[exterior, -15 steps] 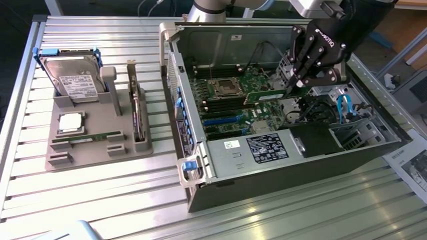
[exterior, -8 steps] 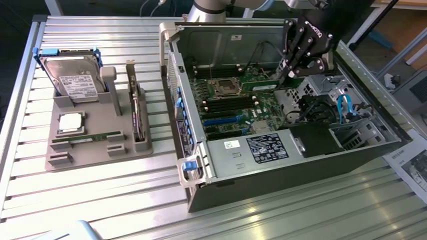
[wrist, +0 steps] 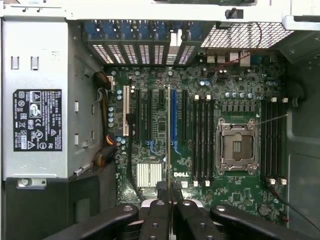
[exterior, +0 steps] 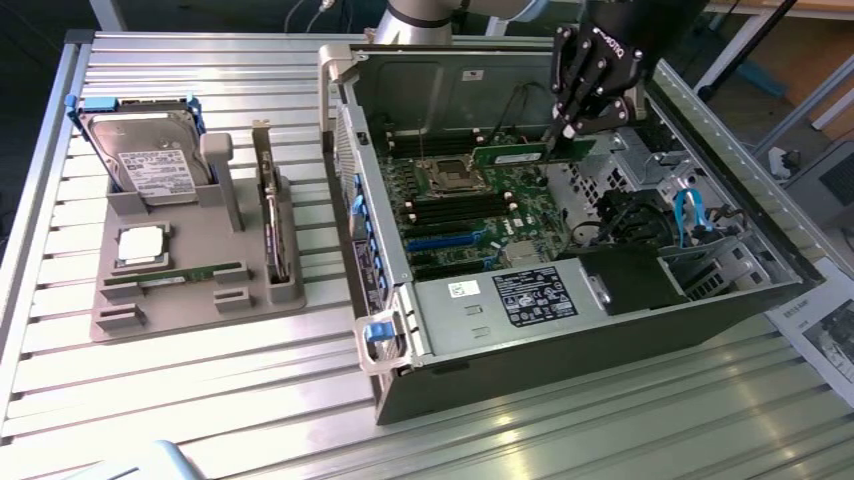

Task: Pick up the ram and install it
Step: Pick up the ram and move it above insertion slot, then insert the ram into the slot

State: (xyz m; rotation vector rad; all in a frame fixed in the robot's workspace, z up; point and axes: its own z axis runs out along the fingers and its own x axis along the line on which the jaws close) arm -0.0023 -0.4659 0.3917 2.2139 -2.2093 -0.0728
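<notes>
My gripper (exterior: 571,135) hangs inside the open computer case (exterior: 400,370), shut on the ram (exterior: 514,155), a long thin green stick held level above the motherboard (exterior: 501,215). In the wrist view the black fingers (wrist: 156,215) pinch the ram (wrist: 169,140), which shows edge-on as a thin line over the expansion slots. The black memory slots (wrist: 202,137) lie beside the processor socket (wrist: 237,146), to one side of the ram and apart from it. Another set of memory slots (wrist: 275,140) lies on the socket's other side.
On the exterior view's left stands a grey holder (exterior: 200,300) with a hard drive (exterior: 147,160), a square silver processor chip (exterior: 143,245), a dark expansion card (exterior: 274,235) and a green stick (exterior: 187,272). The power supply (exterior: 534,295) and blue cables (exterior: 687,215) crowd the case.
</notes>
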